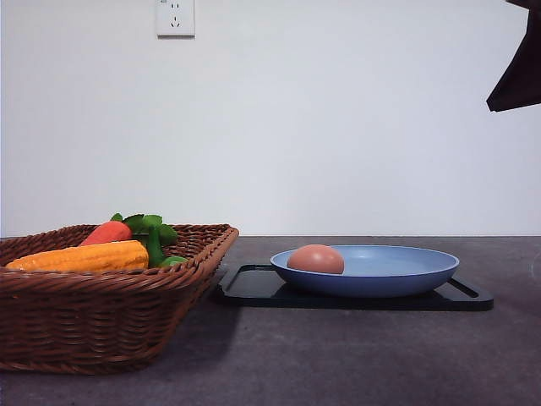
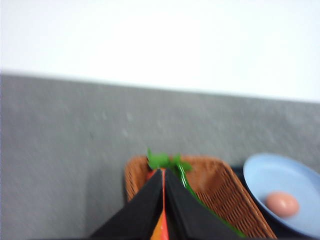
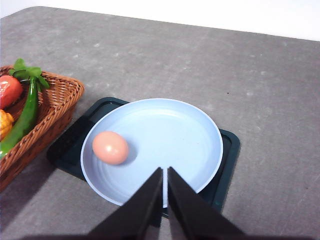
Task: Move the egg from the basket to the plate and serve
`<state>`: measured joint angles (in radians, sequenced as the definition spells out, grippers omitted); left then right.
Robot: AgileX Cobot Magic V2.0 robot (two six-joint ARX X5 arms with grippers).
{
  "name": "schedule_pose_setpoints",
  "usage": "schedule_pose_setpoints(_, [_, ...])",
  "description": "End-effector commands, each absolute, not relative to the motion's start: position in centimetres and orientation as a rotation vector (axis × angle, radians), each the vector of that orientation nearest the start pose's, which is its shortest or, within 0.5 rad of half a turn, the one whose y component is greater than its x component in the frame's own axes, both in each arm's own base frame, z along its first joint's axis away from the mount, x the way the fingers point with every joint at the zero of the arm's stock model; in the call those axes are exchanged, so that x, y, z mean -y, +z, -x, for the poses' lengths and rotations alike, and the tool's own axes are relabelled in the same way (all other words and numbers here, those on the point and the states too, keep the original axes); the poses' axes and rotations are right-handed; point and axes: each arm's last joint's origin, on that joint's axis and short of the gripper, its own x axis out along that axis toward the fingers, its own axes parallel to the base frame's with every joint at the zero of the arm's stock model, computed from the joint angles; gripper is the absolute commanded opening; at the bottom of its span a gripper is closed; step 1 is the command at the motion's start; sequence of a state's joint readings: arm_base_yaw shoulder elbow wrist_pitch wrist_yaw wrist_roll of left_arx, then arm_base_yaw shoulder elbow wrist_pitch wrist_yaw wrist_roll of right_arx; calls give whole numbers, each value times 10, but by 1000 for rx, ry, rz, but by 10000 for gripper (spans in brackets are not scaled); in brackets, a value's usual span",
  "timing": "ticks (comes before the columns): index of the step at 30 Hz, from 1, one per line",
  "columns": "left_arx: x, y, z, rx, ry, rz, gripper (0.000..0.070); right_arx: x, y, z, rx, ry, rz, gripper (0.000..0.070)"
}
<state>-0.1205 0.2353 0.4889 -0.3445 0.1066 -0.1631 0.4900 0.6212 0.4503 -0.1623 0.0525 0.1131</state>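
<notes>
Right, your egg (image 1: 315,259) is in the plate (image 1: 406,275), lying on the plate's left side, toward the basket (image 1: 101,326); the right wrist view confirms it, egg (image 3: 110,147) resting on the blue surface near the rim closest to the basket, nothing touching it. The plate sits on a flat black tray (image 1: 262,288), which lies just beside the basket's right wall. In the basket you still have the corn cob (image 1: 80,256), the carrot (image 1: 107,232) and some green leaves (image 1: 148,225). Your right gripper (image 3: 165,192) hangs short of the plate, on the near side, fingers pressed together with only a hairline slit between them, holding nothing. Your left gripper (image 2: 164,200) is short of the basket, fingers likewise closed to a thin seam, empty; that view is blurred, but the egg (image 2: 282,204) shows in the plate (image 2: 270,175) off to the side. In the front view a dark piece of the right arm (image 1: 517,68) pokes in at the upper right corner.
</notes>
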Motion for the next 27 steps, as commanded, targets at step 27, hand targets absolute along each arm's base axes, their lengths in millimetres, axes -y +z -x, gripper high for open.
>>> schedule_pose_setpoints(27, [5,150,-96,-156,-118,51,0,-69,247,-132,-333,417,-37,0])
